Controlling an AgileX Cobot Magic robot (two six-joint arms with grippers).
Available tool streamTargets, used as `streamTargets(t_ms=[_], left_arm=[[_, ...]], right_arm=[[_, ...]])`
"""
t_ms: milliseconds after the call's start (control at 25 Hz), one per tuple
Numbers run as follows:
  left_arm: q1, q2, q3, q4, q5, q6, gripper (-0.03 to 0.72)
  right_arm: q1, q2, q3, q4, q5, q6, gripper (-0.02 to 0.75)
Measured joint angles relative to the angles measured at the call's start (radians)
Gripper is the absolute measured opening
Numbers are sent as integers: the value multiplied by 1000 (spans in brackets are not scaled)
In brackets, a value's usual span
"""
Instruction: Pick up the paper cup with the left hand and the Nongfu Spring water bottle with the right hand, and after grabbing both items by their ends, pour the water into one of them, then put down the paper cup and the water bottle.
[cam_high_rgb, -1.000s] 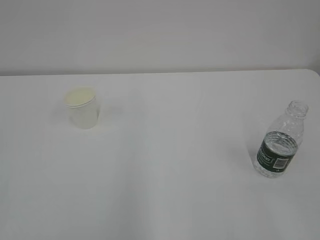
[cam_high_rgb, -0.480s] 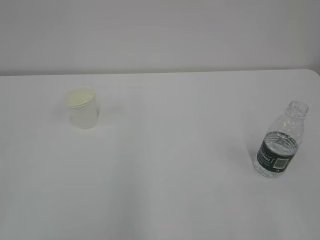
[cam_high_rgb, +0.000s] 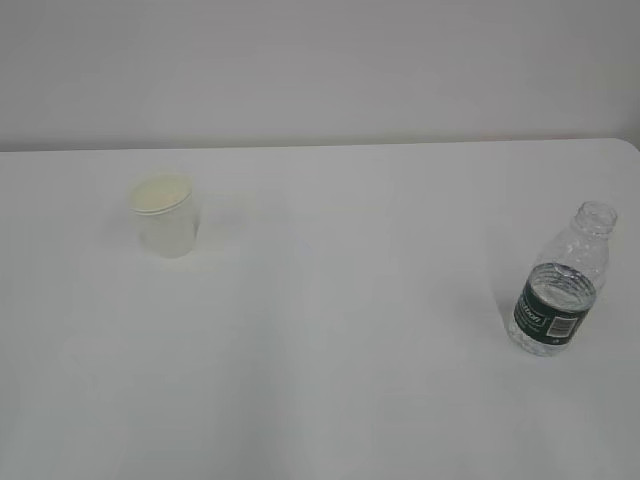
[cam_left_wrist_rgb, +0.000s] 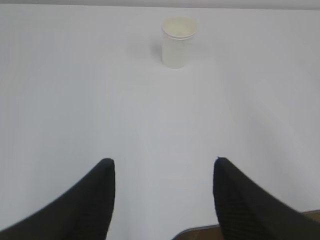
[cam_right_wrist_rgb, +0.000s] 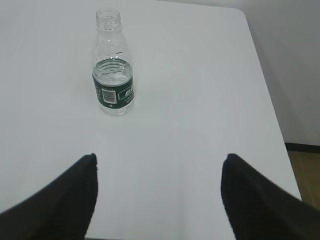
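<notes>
While capless, bottle (cam_high_rgb: 558, 292) part-filled, cup (cam_high_rgb: 165, 215) upright

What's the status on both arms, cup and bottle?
Both end effectors, left and right, open, empty. Paper cup and uncapped water bottle upright on table, untouched. Nothing in the way.

cup (cam_high_rgb: 165, 228) far left on bare tabletop (cam_high_rgb: 350, 300), bottle (cam_high_rgb: 560, 290) far right near edge, wide gap between, nothing beside either

A white table (cam_high_rgb: 330, 300) spreads out beneath and ahead of the grippers. Pale wall (cam_high_rgb: 320, 70) behind it, wooden floor (cam_right_wrist_rgb: 305, 175) off its right edge.
</notes>
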Motion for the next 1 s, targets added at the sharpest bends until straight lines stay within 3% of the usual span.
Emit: streamTargets(t_ms=[800,1000], left_arm=[[0,13,-32,-12,-14,0,429],[0,104,-32,-12,-52,0,429]], right_arm=[[0,73,-48,11,11,0,573],[0,151,-81,11,-80,0,573]])
